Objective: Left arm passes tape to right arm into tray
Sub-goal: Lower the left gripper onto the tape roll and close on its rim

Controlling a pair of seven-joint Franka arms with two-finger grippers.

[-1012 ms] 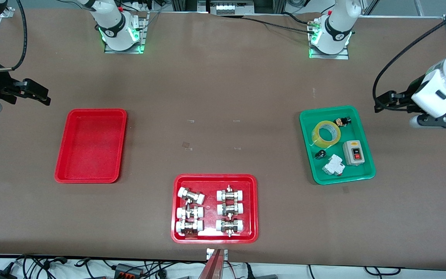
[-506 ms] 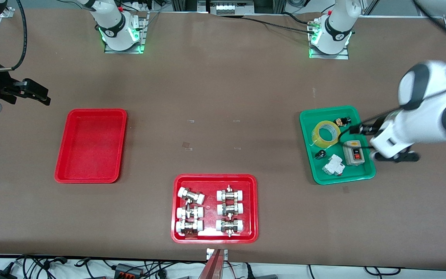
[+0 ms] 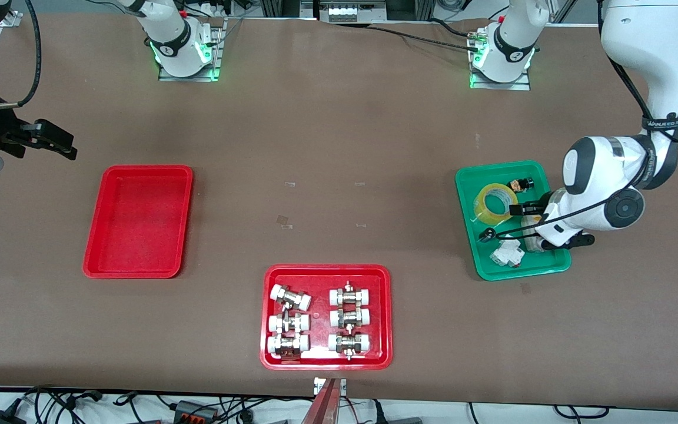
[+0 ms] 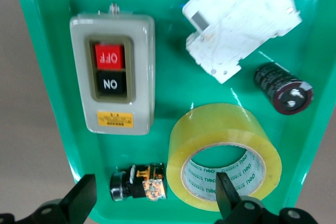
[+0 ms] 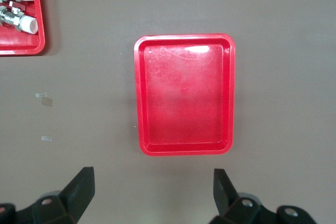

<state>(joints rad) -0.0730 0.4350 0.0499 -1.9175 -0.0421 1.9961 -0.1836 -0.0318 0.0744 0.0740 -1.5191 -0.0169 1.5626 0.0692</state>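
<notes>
The left gripper (image 3: pixel 518 207) is held over the green tray (image 3: pixel 554 266), fingers apart, with the tape (image 3: pixel 495 203) lying flat in that tray beside a switch box (image 4: pixel 113 74). The right gripper (image 3: pixel 59 141) waits, fingers apart, above the table near the empty red tray (image 3: pixel 139 221).

The brown table (image 3: pixel 339 147) carries three trays: a plain red tray (image 3: pixel 95 259) toward the right arm's end, a green tray (image 3: pixel 467 176) toward the left arm's end, and a red tray of pipe fittings (image 3: pixel 385 318) nearest the front camera. A few small pale scraps (image 3: pixel 285 221), possibly tape, lie between them.
</notes>
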